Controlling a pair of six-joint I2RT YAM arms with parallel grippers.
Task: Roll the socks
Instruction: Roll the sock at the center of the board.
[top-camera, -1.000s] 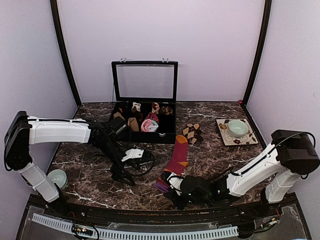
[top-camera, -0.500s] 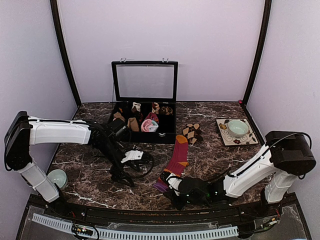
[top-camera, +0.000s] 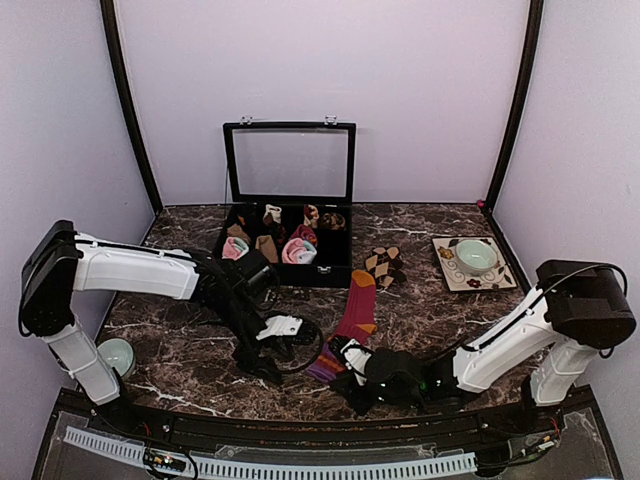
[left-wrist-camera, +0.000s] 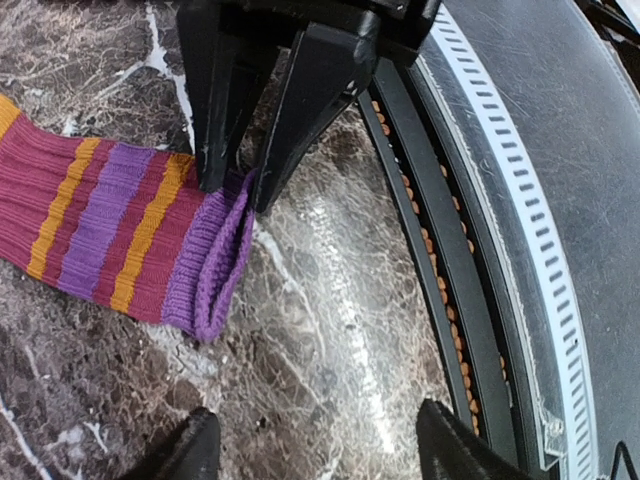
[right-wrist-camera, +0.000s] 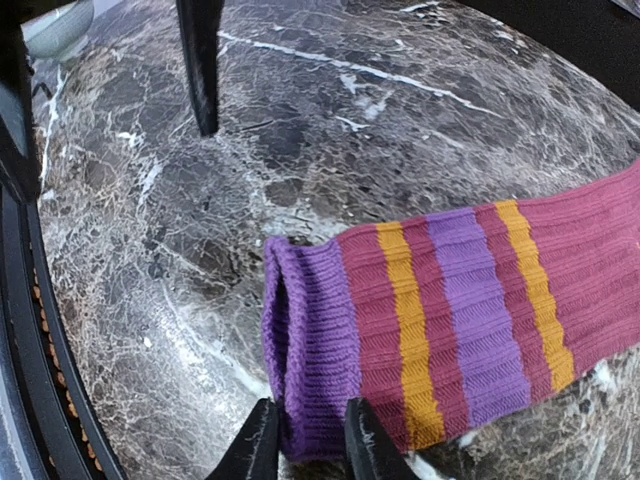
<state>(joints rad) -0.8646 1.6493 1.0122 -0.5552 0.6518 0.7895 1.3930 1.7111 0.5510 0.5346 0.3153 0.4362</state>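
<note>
The long magenta sock (top-camera: 355, 315) with purple and orange stripes lies flat, orange toe towards the box. Its purple cuff (right-wrist-camera: 305, 340) faces the front edge. My right gripper (right-wrist-camera: 310, 448) is shut on the near corner of that cuff, one finger on each side; in the top view my right gripper (top-camera: 340, 360) lies low by the front rail. My left gripper (left-wrist-camera: 322, 450) hovers open over bare marble just short of the cuff (left-wrist-camera: 215, 265), nothing between its fingers; in the top view my left gripper (top-camera: 275, 360) is left of the sock. The brown-and-beige diamond sock (top-camera: 385, 265) lies behind.
An open black box (top-camera: 330, 272) with several sock rolls stands at the back, its lid upright. A patterned plate (top-camera: 447, 268) with a pale green bowl (top-camera: 476, 256) sits at the right. Another pale bowl (top-camera: 115, 353) is at the near left. The front rail (left-wrist-camera: 500, 250) runs close by both grippers.
My left arm has swung right and nearer, towards the sock's cuff, and its jaws have narrowed a little. The right gripper has stayed on the cuff.
</note>
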